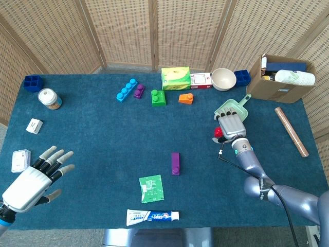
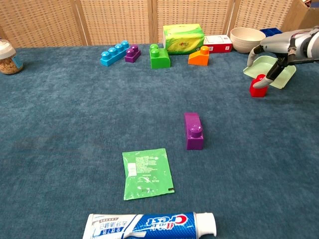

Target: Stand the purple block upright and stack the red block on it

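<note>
From the head view: right hand [image 1: 230, 125] palm-down over the red block [image 1: 218, 132], fingers spread toward the green dustpan [image 1: 234, 108], block peeking out at the thumb side; grip not clear from here. Left hand [image 1: 35, 176] at the near left table edge, fingers fanned apart, holding nothing. Purple block [image 1: 175, 163] lying flat mid-table.

From the chest view: right hand [image 2: 284, 46] arched over the red block [image 2: 257, 86], a fingertip [image 2: 269, 79] touching its top, not clasped. Purple block [image 2: 193, 130] stud up, well apart from the red.
</note>
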